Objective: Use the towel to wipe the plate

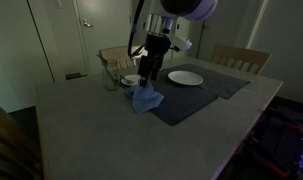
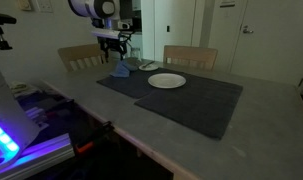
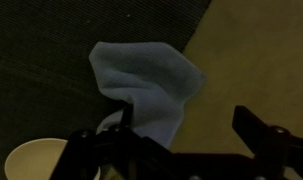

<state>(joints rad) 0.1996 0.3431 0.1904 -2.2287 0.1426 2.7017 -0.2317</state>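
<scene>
A light blue towel (image 1: 144, 98) lies crumpled at the edge of a dark placemat (image 1: 191, 103); it shows in both exterior views (image 2: 119, 70). A white plate (image 1: 185, 77) sits empty further along the mat, also in an exterior view (image 2: 167, 81). My gripper (image 1: 148, 72) hangs just above the towel. In the wrist view the towel (image 3: 146, 80) rises in a peak between the fingers, nearer one finger. The gripper (image 3: 166, 145) is open, its fingers wide apart. The white plate is out of the wrist view.
A small cream plate stands close beside the towel, near small items (image 1: 113, 80) on the table. Wooden chairs (image 1: 239, 58) (image 2: 189, 55) stand at the far side. The grey table (image 1: 81, 125) ends near the front.
</scene>
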